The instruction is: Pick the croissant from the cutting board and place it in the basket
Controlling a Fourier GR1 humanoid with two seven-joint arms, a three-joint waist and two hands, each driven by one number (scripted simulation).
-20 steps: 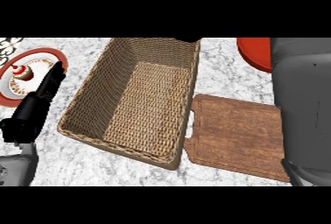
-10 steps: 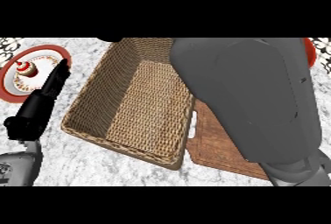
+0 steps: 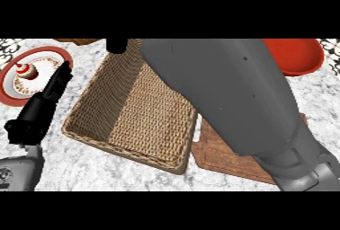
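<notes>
The wicker basket lies in the middle, and its visible inside holds nothing. My right forearm crosses over its right side and far end. Only a black bit of the right hand shows at the top edge, beyond the basket's far left corner. A tan-brown strip lies next to it at the top edge; I cannot tell whether it is the croissant. The wooden cutting board lies right of the basket, largely hidden by the forearm, and its visible part is bare. My left hand rests open at the left.
A red-rimmed plate with a small frosted cake sits at the far left, just beyond my left hand's fingertips. A red dish stands at the top right. The counter is marbled white.
My right forearm has swung from the right edge leftward across the cutting board and over the basket. The left hand has stayed put.
</notes>
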